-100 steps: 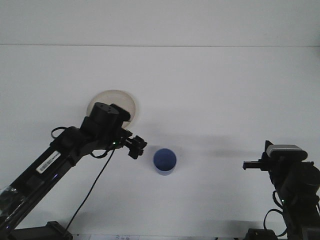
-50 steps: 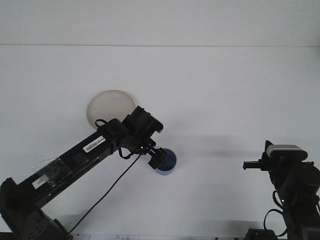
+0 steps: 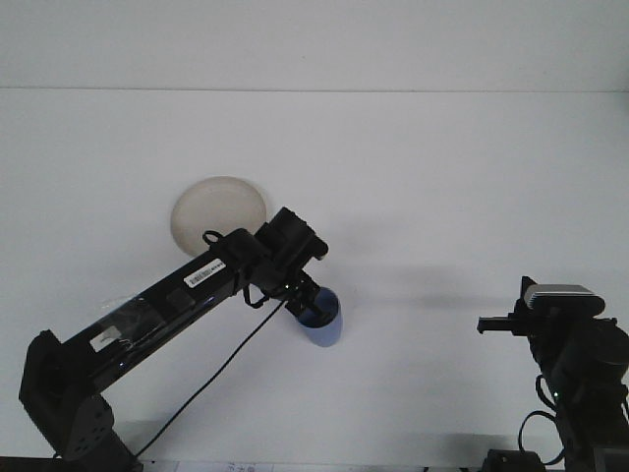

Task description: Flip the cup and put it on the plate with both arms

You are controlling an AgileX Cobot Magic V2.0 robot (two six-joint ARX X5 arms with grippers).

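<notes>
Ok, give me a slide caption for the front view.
Left gripper reaches into the blue cup; cream plate behind, right gripper parked aside.

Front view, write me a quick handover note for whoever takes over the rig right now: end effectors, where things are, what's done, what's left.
Left end effector: reaching down into the mouth of the blue cup; grip cannot be confirmed from this view.
Right end effector: parked at the right edge of the table, away from everything, holding nothing visible.
Cup: on the table, centre, just right of and nearer than the plate, apparently tipped under the left arm.
Plate: left of centre, nothing on it.
Done: left arm has reached the cup.
Left: secure the cup, flip it, set it on the plate using both arms.
</notes>
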